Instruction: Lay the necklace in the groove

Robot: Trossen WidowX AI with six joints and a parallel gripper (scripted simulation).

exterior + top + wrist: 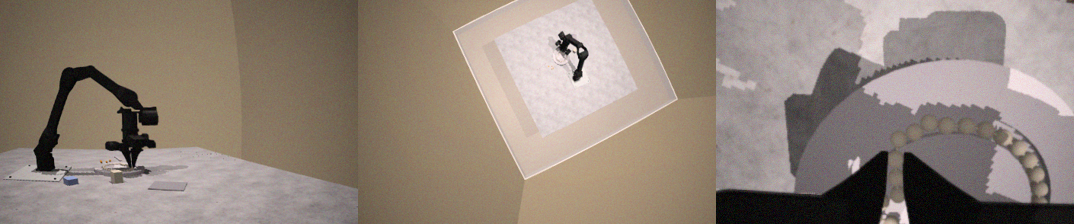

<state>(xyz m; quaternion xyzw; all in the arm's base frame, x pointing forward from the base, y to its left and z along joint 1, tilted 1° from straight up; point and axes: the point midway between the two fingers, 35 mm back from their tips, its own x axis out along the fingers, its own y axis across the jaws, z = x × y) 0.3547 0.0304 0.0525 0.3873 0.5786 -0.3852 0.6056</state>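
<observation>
The round bead board (951, 77) (131, 174) lies flat under my gripper. The pearl bead necklace (966, 125) lies on the board in the wrist view. Its right part curves along the groove's dark edge; at the upper left it bends inward and runs down in a nearly straight line between my fingers. My gripper (895, 159) (132, 167) points down, low at the board, and is shut on beads of the necklace. More beads show just behind the fingertips at the bottom of the wrist view. The rest of the necklace is hidden by the fingers and the frame edge.
In the exterior view, a cream block (116, 177) stands in front of the board, a blue block (71, 180) lies near the arm's base plate (23, 174), and a flat grey plate (167, 186) lies at front right. Small orange pieces (101, 161) (551, 68) lie beyond the board.
</observation>
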